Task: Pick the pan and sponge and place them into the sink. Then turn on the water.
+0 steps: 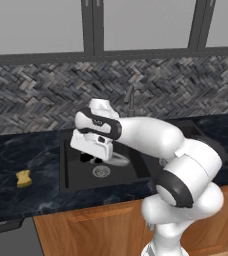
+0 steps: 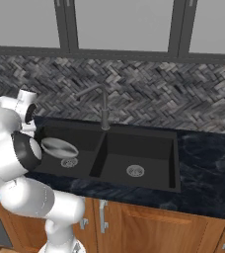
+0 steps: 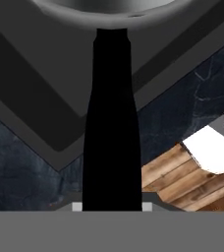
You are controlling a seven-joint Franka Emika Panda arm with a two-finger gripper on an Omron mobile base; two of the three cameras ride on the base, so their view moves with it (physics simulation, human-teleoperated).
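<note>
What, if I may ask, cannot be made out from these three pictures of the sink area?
- Gripper: left base view, fingertips hidden behind the white hand, so the grasp on the black handle is settled in the hand view alone.
- Small round shallow grey metal pan: hand view, cut off by the top edge; left base view, mostly behind the arm.
- Black recessed double-basin sink: left base view, arm covers the right basin.
- Slim grey faucet: left base view, too blurred for detail.

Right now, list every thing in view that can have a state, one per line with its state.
pan: held by its black handle, hanging over the left basin, not set down.
claw: shut on the pan's handle.
sponge: lying on the counter left of the sink, untouched.
sink: both basins hold nothing but their drains.
faucet: off, no stream visible.
</note>
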